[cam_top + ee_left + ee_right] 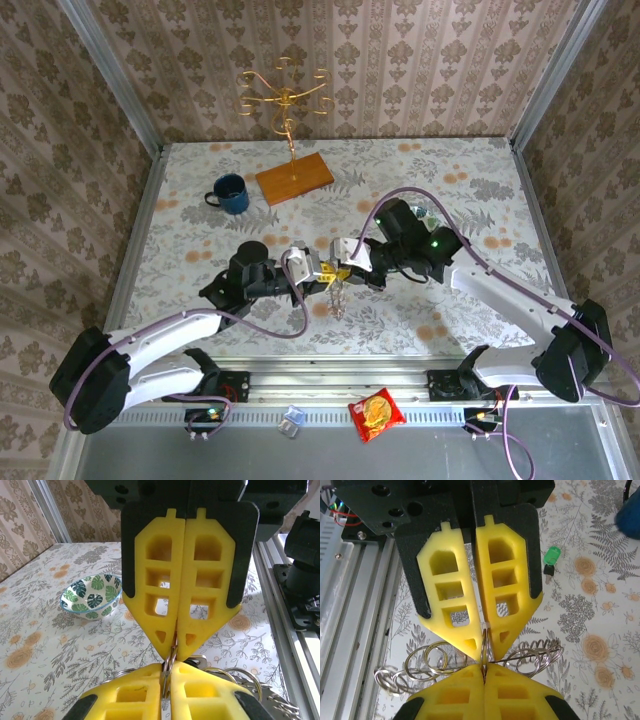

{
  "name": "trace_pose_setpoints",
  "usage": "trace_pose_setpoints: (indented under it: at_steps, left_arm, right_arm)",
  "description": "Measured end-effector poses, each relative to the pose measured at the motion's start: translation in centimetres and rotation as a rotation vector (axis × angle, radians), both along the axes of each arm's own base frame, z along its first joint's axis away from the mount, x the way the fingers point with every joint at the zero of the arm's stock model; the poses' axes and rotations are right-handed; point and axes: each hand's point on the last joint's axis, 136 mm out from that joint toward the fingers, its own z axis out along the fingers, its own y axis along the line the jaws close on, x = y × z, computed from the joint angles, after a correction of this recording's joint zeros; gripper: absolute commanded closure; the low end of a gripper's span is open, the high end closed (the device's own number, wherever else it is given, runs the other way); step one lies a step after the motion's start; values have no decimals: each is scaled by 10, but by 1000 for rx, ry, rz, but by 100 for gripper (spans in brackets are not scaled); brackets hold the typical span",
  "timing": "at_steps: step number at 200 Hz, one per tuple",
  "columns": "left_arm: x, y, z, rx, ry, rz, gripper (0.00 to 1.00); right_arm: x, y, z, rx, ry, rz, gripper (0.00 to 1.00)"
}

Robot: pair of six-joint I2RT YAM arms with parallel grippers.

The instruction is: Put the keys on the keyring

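Though well apart from left gripper, blue mug, wooden stand.

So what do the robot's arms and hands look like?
The left arm and right arm have white shells with black joints and a purple cable looping alongside. The left hand and right hand carry yellow, pointed fingers with cut-out windows, on black backing. A green light glows on the right arm.
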Motion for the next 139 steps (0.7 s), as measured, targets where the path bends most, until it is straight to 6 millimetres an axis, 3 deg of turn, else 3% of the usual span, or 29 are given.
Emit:
trace_pose_setpoints:
  at_steps: [37, 57, 74, 107, 139]
  left_arm:
    - [-2, 0, -3, 22, -6, -12, 100]
    - [-2, 0, -4, 22, -5, -14, 100]
    - [-1, 1, -4, 26, -5, -5, 100]
    - [-1, 1, -2, 17, -13, -2, 100]
    - [-1, 2, -1, 2, -23, -2, 100]
  right_arm:
    - [0, -1, -2, -52, -26, 11, 100]
    - [1, 0, -1, -46, -29, 7, 79]
    - [1, 0, 3, -4, -36, -6, 72]
    - [2, -11, 10, 84, -43, -62, 71]
    - [6, -12, 5, 110, -24, -100, 74]
